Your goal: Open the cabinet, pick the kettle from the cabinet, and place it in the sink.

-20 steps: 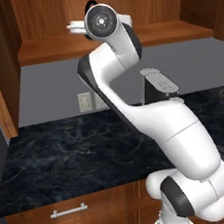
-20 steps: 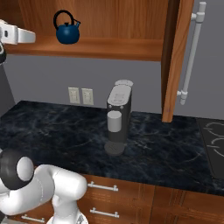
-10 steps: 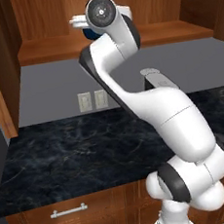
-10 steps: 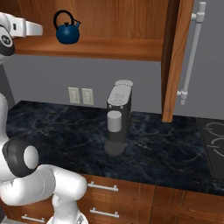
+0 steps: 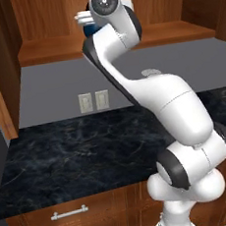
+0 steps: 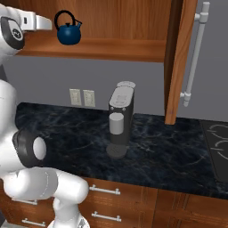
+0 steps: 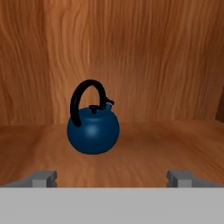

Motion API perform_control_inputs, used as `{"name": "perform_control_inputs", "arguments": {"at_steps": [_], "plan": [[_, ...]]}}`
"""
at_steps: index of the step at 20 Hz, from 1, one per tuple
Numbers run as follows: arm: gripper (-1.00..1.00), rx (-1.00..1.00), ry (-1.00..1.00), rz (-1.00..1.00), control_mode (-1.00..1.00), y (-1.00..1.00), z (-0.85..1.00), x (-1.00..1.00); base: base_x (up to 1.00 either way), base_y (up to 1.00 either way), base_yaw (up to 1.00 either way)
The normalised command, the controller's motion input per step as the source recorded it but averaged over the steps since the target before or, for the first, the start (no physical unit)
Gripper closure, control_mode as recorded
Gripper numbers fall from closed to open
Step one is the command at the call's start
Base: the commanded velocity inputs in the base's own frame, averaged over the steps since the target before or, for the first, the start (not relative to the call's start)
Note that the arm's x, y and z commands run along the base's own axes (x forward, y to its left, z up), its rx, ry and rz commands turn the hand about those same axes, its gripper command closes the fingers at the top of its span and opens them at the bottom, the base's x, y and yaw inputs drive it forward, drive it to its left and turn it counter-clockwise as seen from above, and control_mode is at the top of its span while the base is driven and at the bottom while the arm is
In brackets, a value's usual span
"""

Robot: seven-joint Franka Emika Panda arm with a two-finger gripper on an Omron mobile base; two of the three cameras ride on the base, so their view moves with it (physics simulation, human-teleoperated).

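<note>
The cabinet (image 6: 111, 26) stands open above the worktop (image 6: 147, 151), its reddish-brown door (image 6: 180, 62) swung out at the right with a long silver bar handle (image 6: 194, 53) running down it. Its wooden shelf (image 6: 102, 48) lies bare along most of its front edge. Below, the black marble worktop carries a grey coffee machine (image 6: 120, 118) near the back wall, roughly under the middle of the shelf, and two pale wall outlets (image 6: 82, 97) sit on the grey wall to its left. Wooden drawers (image 6: 111, 202) with short silver handles run beneath the worktop's front edge. The white arm (image 5: 148, 96) rises from the base and reaches up to the level of the shelf, its hand pointing into the cabinet. The kettle (image 7: 92, 127), small, round and dark blue with a black arched handle, stands upright on the shelf towards its left end, set back from the front edge and clear of the back panel. The gripper (image 7: 113, 178) is released, its two grey fingertips (image 7: 43, 178) spread wide apart at the shelf's front edge, with the kettle ahead of them, slightly left of centre between them and not touching either. In the right base view the hand (image 6: 38, 22) hangs just left of the kettle, level with it.
</note>
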Motion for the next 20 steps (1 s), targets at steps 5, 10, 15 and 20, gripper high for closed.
{"name": "perform_control_inputs", "arguments": {"at_steps": [5, 10, 15, 20], "plan": [[-1.0, -0.01, 0.08, 0.0, -1.0, -0.11, 0.05, 0.29, 0.0, 0.0, 0.0], [-1.0, 0.0, 0.02, 0.0, -1.0, -0.01, 0.03, 0.26, 0.0, 0.0, 0.0], [-1.0, 0.0, 0.0, 0.0, -1.0, 0.04, -0.02, 0.29, 0.0, 0.0, 0.0], [-1.0, 0.0, 0.0, 0.0, -1.0, 0.11, -0.02, 0.33, 0.0, 0.0, 0.0]]}}
